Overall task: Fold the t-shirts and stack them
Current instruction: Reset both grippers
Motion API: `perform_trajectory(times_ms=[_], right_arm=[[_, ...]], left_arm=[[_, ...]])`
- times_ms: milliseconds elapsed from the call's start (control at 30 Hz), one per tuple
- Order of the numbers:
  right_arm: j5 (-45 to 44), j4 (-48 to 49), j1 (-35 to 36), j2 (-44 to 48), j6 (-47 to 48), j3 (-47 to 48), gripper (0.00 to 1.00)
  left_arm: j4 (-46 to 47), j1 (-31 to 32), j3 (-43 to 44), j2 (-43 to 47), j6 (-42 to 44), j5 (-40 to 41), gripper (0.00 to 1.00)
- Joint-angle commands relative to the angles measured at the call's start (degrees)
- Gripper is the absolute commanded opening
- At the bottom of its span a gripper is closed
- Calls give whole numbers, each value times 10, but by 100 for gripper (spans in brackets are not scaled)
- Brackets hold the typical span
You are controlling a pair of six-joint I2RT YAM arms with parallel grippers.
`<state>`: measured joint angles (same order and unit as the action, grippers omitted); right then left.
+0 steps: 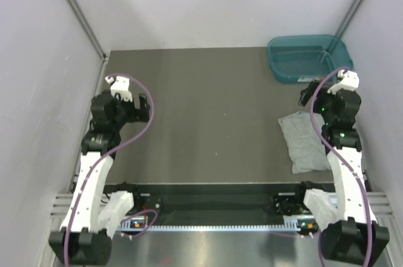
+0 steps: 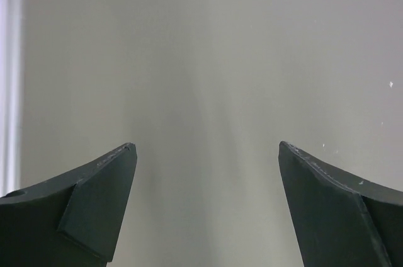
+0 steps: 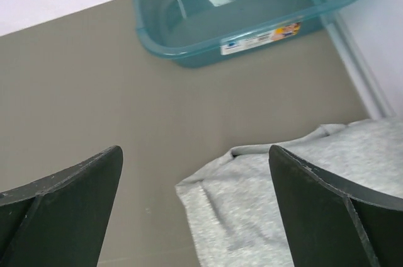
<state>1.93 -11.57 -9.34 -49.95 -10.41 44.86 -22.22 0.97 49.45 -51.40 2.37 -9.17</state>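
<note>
A light heather-grey t-shirt point(image 1: 303, 141) lies folded on the right side of the table, partly under my right arm. It also shows in the right wrist view point(image 3: 296, 204), with a folded corner between the fingers. My right gripper point(image 3: 195, 153) hangs above its far-left corner, open and empty; in the top view the right gripper point(image 1: 343, 81) sits just beyond the shirt. My left gripper point(image 2: 206, 147) is open and empty over bare table; in the top view the left gripper point(image 1: 118, 84) is at the far left. No logo or neck label shows.
A teal plastic tub point(image 1: 307, 57) stands empty at the back right corner; it also shows in the right wrist view point(image 3: 252, 9). White walls with metal rails close in the table point(image 1: 208, 109) on the left, back and right.
</note>
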Motion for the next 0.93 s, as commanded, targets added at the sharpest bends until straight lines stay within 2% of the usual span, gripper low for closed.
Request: perform_trajectory(times_ms=[0, 333, 600, 900], right_arm=[[37, 64, 9, 39, -35, -30, 100], [-16, 18, 13, 95, -28, -19, 100], [-16, -20, 13, 114, -22, -15, 100], [-69, -38, 13, 144, -19, -25, 100]], left_arm=[[16, 1, -37, 74, -22, 37, 99], [-14, 1, -53, 124, -29, 45, 99], [-10, 1, -51, 125, -14, 48, 99], [3, 1, -50, 120, -21, 29, 99]])
